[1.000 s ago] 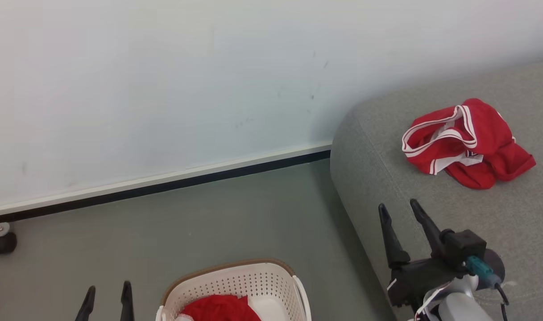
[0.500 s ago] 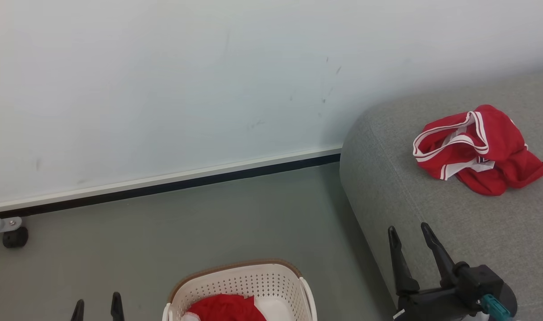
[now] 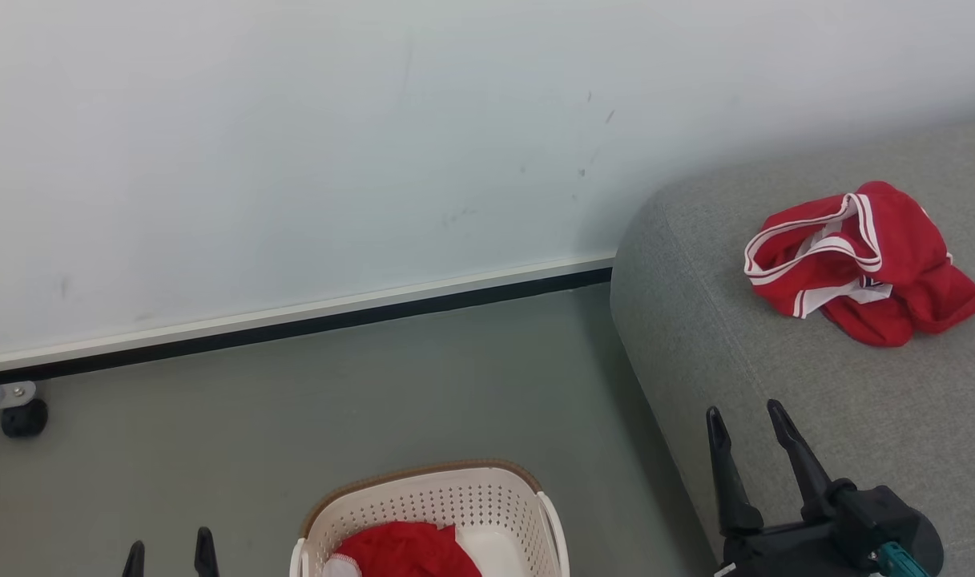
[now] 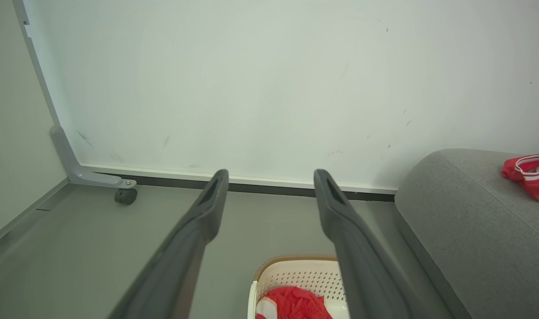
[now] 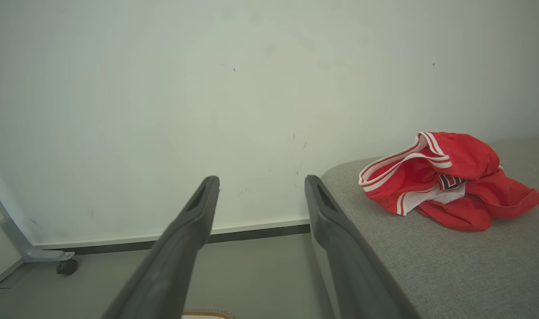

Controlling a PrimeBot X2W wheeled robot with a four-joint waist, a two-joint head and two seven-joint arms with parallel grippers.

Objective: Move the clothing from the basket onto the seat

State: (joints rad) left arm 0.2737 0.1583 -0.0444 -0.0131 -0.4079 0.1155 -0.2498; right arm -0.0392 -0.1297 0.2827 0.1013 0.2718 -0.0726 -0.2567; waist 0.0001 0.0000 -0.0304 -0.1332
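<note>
The right gripper (image 3: 744, 410) has pulled back and now sits farther than a second ago from the clothes on the seat. There are two red garments, soft and thin, with white stripes. The crumpled garment (image 3: 864, 264) lies on the one grey cloth seat (image 3: 775, 377), which has round corners. The second garment (image 3: 403, 551) lies in the one oval white plastic basket (image 3: 423, 477), which has little holes and a brown rim. The right gripper and the left gripper (image 3: 169, 541) both have jaws wide apart, holding and touching nothing.
</note>
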